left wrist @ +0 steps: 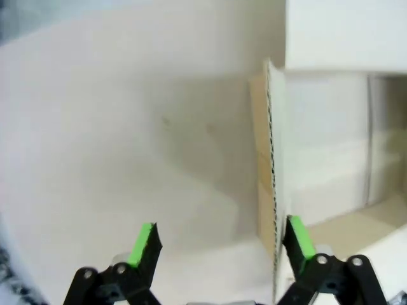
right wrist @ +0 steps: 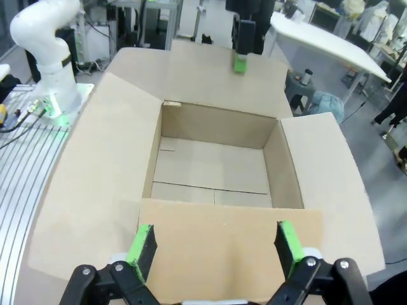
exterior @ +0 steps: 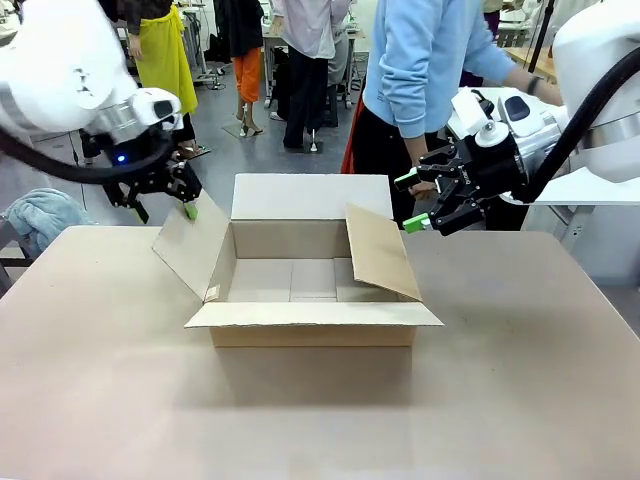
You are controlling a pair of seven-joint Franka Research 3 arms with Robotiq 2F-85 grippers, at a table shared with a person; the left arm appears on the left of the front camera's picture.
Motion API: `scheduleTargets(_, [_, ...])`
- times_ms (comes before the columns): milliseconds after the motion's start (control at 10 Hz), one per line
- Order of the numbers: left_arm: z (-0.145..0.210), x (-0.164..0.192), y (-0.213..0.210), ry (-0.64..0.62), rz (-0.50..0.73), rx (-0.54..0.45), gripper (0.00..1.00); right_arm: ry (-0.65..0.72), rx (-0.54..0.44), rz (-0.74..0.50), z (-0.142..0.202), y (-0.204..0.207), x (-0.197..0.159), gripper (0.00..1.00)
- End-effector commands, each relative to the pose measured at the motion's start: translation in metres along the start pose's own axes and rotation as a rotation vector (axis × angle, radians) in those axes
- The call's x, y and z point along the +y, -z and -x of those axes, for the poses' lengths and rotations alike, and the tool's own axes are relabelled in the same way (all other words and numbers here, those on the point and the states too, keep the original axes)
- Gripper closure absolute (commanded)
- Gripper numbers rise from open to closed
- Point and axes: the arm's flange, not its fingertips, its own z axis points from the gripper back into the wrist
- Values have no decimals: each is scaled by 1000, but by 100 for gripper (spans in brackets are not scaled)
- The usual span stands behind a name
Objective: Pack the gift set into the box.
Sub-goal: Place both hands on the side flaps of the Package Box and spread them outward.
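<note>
**Standing open and empty: the box awaits its gift set**

The worktop (exterior: 100,380) carries the box (exterior: 313,336) at its middle, all four flaps up or spread. Its floor is bare cardboard, so I judge the opening done and the packing itself not yet begun. The left flap (exterior: 195,245) leans outward, with the left pincer (exterior: 165,205) at its top edge, spread wide, one green finger (left wrist: 297,238) just beside the cardboard. The right pincer (exterior: 410,202), equally wide and gripping nothing, hovers beyond the right flap (exterior: 380,250), which tilts inward.
</note>
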Motion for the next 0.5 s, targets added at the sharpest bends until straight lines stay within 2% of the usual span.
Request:
scheduleTargets(0, [2,48,11,14,233,162,0,16,17,0,-4,-2,-2,0])
scheduleTargets(200, [4,86,33,61,518,247,0,16,17,0,-4,-2,-2,0])
scheduleTargets(300, [7,48,19,47,276,96,0,16,17,0,-4,-2,-2,0])
scheduleTargets(400, [7,48,19,47,276,96,0,0,0,0,0,0,0,0])
